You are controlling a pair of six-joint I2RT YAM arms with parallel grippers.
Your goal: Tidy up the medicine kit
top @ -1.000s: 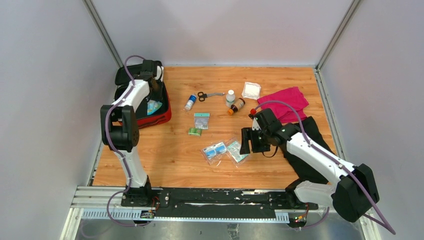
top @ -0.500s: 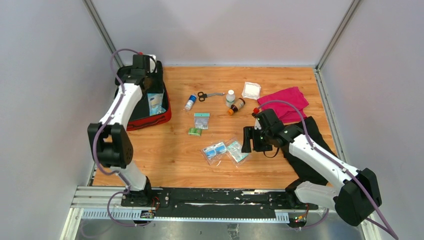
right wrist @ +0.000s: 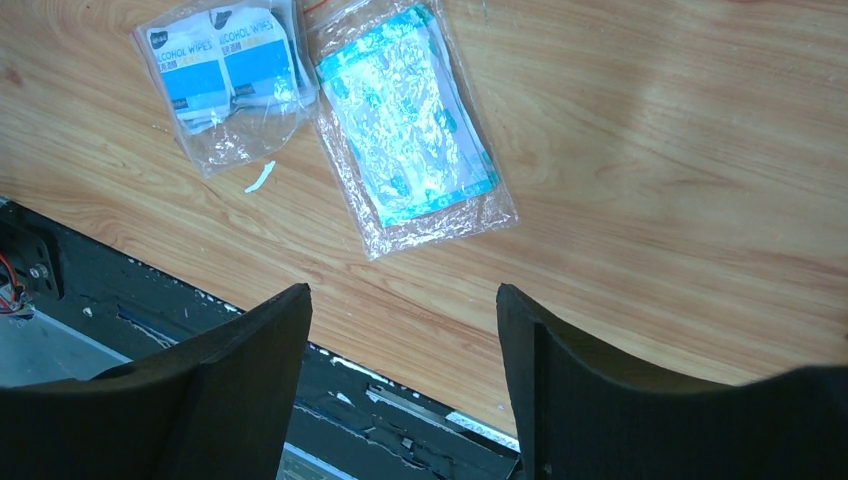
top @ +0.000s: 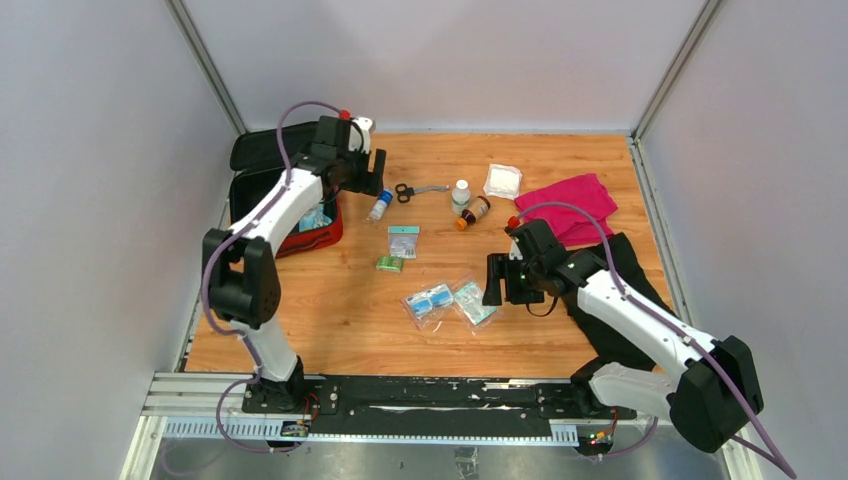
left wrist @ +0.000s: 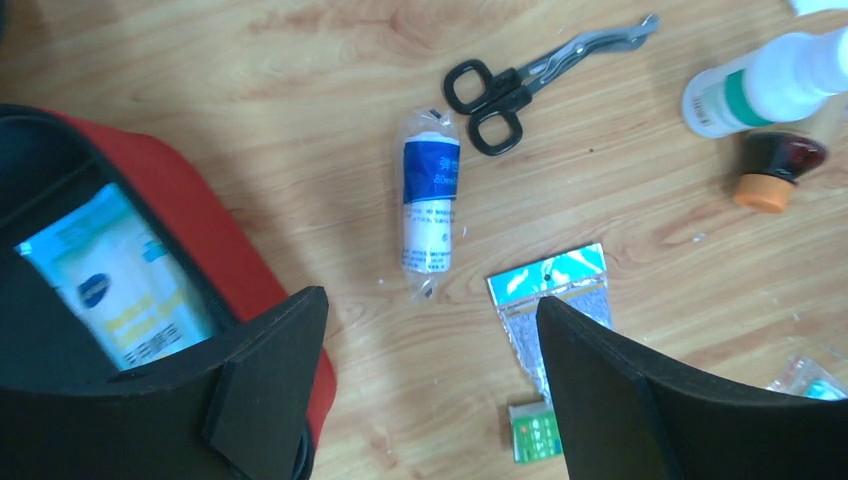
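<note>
The red medicine kit [top: 322,236] lies open at the table's left, black lid [top: 255,148] laid back; a light-blue packet [top: 313,217] rests inside. My left gripper [top: 372,185] hovers just right of the kit, open and empty. In the left wrist view the kit's red wall [left wrist: 190,210] and the packet [left wrist: 120,285] sit left of its jaws [left wrist: 430,340], with a wrapped bandage roll [left wrist: 428,205] ahead. My right gripper [top: 503,285] is open and empty beside a plaster bag [right wrist: 410,130] and an alcohol-wipes bag [right wrist: 225,75].
Black scissors [top: 415,190], a white bottle [top: 461,192], a brown bottle [top: 474,212] and a gauze pad [top: 503,181] lie at the back. A foil packet [top: 403,241] and green box [top: 389,263] lie mid-table. Magenta cloth [top: 570,205] and black cloth [top: 625,290] lie right.
My left gripper opened inside the kit, left the light-blue packet there, then lifted out and swung right to above the bandage roll. The right arm barely moved.
</note>
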